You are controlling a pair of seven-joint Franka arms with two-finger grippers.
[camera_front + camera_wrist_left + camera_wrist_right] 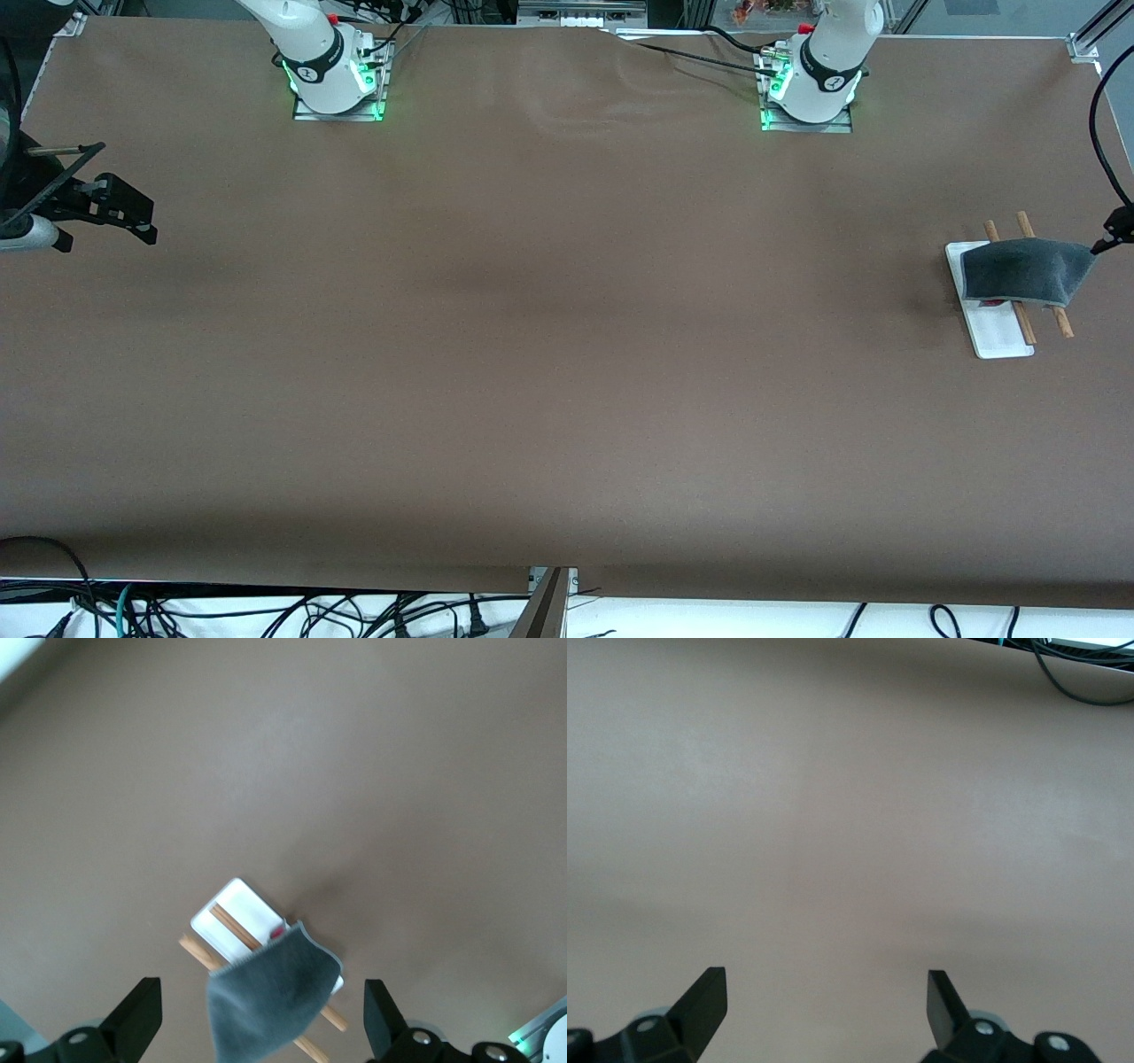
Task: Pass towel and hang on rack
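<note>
The dark grey towel [1023, 270] lies draped over the two wooden rods of the rack [1001, 341] at the left arm's end of the table. One corner of it points up toward my left gripper [1118, 232]. A small red tag [994, 304] shows under its edge. In the left wrist view the towel [266, 1001] covers the rods over the rack's white base [232, 908]. My left gripper [261, 1010] is open above it, its fingers wide apart on either side of the cloth. My right gripper [115, 208] waits open and empty over the right arm's end of the table, and its wrist view [827, 992] shows bare table and some black cables past its edge.
The brown table top [549, 354] is bare between the two arms. Cables [266, 616] hang along the table edge nearest the front camera. A black cable [1103, 133] runs down beside the left gripper.
</note>
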